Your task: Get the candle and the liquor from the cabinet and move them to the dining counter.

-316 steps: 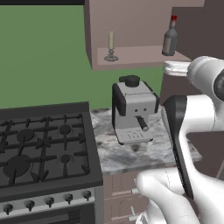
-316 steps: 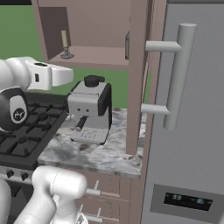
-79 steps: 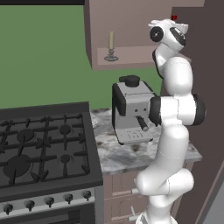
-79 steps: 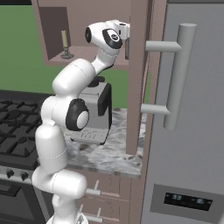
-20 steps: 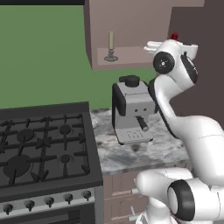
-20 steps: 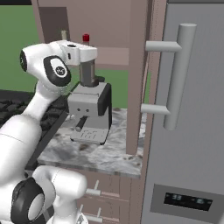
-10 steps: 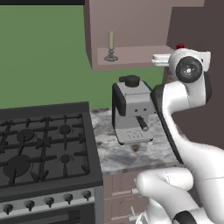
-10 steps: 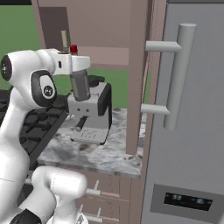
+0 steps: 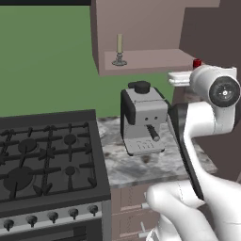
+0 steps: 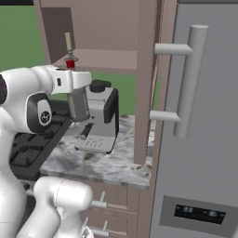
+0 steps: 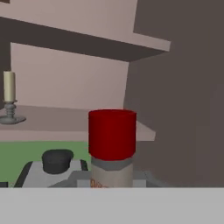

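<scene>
Here we see the liquor (image 10: pixel 77 103) out of the cabinet (image 9: pixel 141 33), carried upright in the gripper (image 10: pixel 74 82) in front of the coffee machine (image 9: pixel 142 117). In the right base view the bottle's grey-brown body hangs below the white hand and its red cap (image 10: pixel 70 63) pokes up above it. In the left base view we can make out little more than that red cap beside the arm's wrist. The hand view looks straight onto the cap at close range, with the neck just under it. The jaws are clamped on the liquor, though the fingertips themselves are hard to make out, so we judge the grip mostly from how the bottle hangs.

The candle (image 9: pixel 119 50) stands upright in its small candlestick on the open cabinet shelf, well to the left of the bottle. Under the shelf lies the small marbled worktop (image 9: pixel 141 164), with the black stove (image 9: pixel 44 160) just beside it. The fridge door (image 10: pixel 200 139) with its long handle stands at the right.
</scene>
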Robot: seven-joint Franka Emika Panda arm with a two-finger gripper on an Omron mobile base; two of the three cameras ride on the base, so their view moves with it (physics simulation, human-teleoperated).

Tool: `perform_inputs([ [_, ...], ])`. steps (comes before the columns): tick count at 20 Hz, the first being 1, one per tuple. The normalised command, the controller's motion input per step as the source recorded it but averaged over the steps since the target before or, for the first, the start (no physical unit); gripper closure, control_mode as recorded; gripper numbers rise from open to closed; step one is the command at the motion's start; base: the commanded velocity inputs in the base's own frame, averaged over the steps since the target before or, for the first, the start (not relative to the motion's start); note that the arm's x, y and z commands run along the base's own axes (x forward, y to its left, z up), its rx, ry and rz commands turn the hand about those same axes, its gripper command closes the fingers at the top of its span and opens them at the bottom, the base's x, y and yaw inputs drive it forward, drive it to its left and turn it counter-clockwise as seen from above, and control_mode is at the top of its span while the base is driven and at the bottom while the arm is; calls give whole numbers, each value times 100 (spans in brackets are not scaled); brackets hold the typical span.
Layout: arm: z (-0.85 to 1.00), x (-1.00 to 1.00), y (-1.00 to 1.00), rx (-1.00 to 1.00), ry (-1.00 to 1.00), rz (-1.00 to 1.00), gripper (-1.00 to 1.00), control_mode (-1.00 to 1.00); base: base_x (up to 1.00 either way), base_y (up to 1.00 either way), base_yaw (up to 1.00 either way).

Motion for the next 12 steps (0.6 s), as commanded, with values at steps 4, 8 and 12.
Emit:
perform_inputs([
  [4, 0, -40, 27, 0, 11, 5, 100, -100, 0, 0, 0],
  [8, 0, -28, 13, 0, 9, 2, 100, -100, 0, 0, 0],
  [12, 0, -16, 0, 0, 9, 0, 100, -100, 0, 0, 0],
])
